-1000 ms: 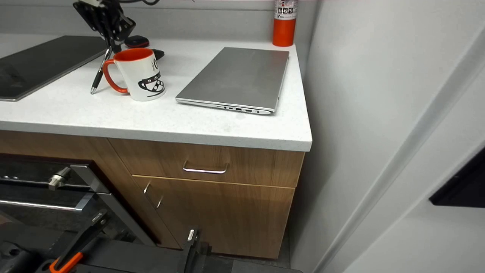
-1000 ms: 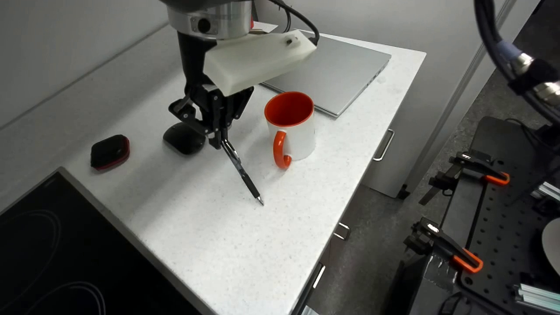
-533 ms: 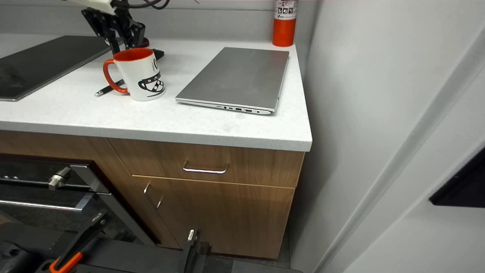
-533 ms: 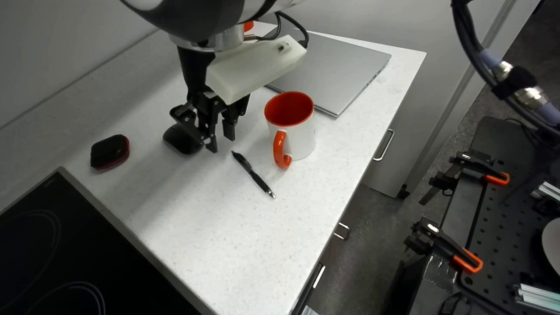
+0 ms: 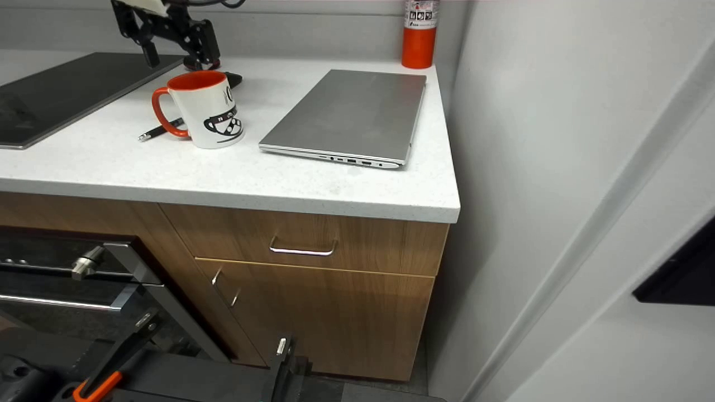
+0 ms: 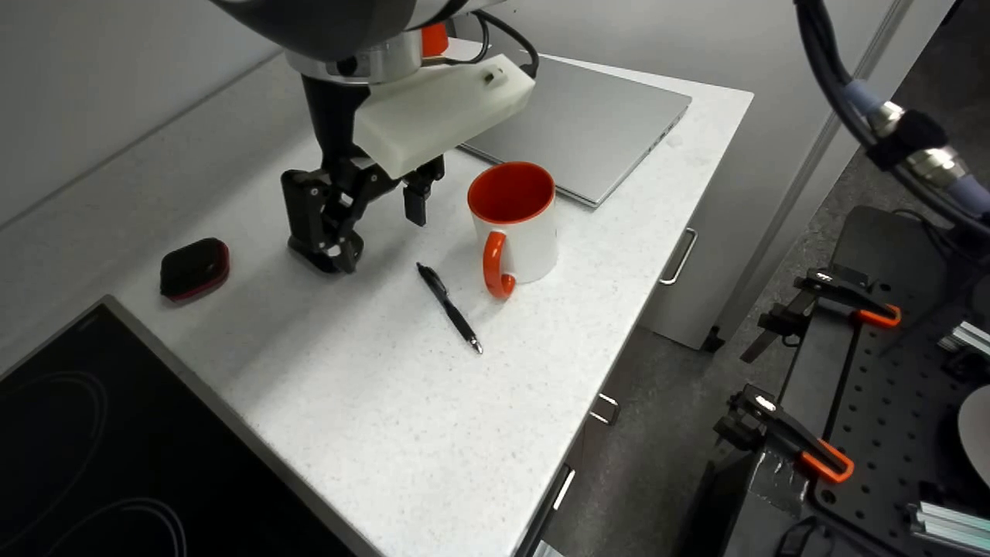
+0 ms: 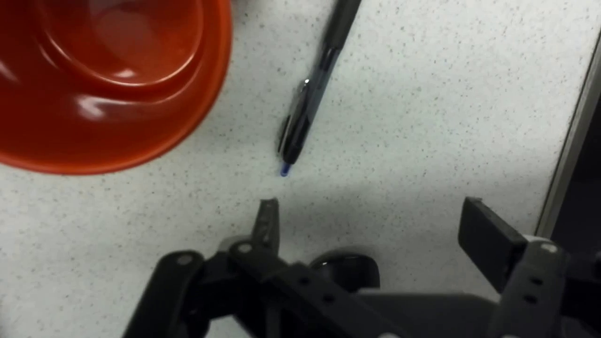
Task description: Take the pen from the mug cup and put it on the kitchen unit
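Observation:
A dark pen (image 6: 451,309) lies flat on the white worktop of the kitchen unit (image 6: 371,433), beside the white mug cup (image 6: 534,251) with red handle and rim. In an exterior view the mug cup (image 5: 209,114) hides part of the pen (image 5: 153,134). Nothing stands inside the mug's red interior. My gripper (image 6: 380,241) hovers above the worktop behind the pen's clip end, its jaws wide apart and holding nothing. In the wrist view the pen (image 7: 314,94) lies ahead of the gripper (image 7: 370,201), close to the mug rim (image 7: 141,159).
A grey laptop (image 6: 595,131) lies beyond the mug. The black hob (image 6: 77,449) borders the worktop opposite. A black mouse (image 7: 347,267) sits below the gripper, and a black and red case (image 6: 193,267) lies near it. A red canister (image 5: 419,47) stands at the back corner.
A second ago the gripper was shut on the slanted pen, its tip at the worktop. The jaws have opened wide, the pen has dropped flat, and the gripper has moved slightly sideways.

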`<state>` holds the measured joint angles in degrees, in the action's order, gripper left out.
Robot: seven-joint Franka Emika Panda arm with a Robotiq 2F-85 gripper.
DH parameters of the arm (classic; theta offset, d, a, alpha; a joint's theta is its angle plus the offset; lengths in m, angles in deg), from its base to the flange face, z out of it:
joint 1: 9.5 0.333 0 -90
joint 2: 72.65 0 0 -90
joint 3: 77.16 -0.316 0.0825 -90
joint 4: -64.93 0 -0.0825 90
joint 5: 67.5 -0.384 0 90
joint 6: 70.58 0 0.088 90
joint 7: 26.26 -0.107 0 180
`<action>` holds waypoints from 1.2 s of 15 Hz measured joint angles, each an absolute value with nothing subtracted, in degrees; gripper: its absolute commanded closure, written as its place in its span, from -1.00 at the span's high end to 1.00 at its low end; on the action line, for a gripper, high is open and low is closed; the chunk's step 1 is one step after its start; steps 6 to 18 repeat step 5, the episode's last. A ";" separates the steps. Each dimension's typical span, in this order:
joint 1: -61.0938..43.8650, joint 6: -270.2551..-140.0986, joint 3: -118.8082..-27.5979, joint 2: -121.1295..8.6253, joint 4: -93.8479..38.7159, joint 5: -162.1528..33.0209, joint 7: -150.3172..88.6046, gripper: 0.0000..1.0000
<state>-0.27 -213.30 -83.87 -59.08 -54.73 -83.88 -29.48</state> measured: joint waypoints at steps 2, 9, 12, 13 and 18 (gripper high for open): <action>-0.28 -210.90 -84.06 -59.10 -54.15 -83.88 -29.47 1.00; -0.28 -210.25 -84.18 -59.10 -53.83 -83.88 -29.47 1.00; -0.28 -210.25 -84.18 -59.10 -53.83 -83.88 -29.47 1.00; -0.28 -210.25 -84.18 -59.10 -53.83 -83.88 -29.47 1.00; -0.28 -210.25 -84.18 -59.10 -53.83 -83.88 -29.47 1.00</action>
